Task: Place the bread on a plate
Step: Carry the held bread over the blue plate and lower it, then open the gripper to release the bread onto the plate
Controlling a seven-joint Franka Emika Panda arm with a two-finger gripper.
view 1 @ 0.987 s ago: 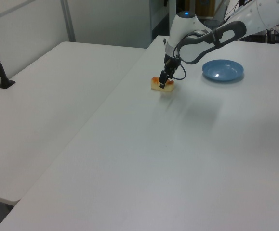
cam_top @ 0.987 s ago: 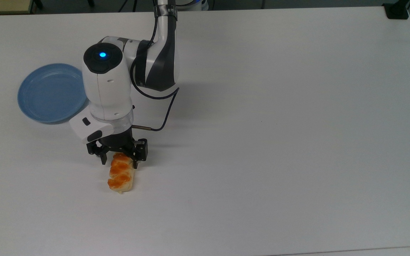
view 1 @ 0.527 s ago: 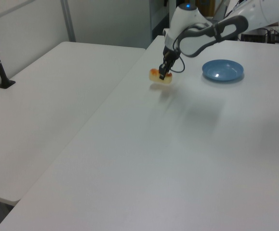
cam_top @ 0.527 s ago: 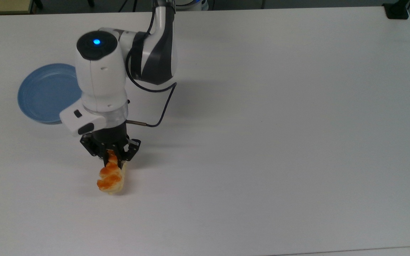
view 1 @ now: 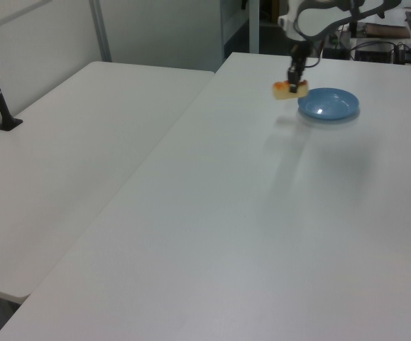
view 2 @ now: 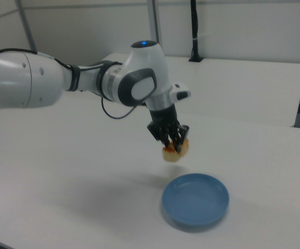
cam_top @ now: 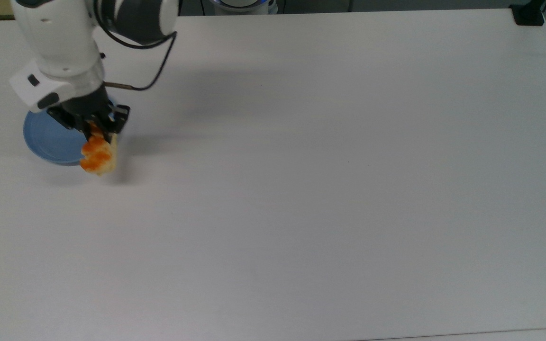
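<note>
The plate (cam_top: 50, 142) lies on the table (cam_top: 325, 166) near the top view's left edge, and the gripper (cam_top: 96, 131) hangs over the plate's right rim in the top view. The bread (cam_top: 98, 154) is clamped between the fingers and is up in the air, off the table, as the right view shows (view 2: 175, 151). In the right view the plate (view 2: 195, 199) is below the bread and a little to the right view's right; in the left view the bread (view 1: 290, 89) is just left of the plate (view 1: 328, 104).
</note>
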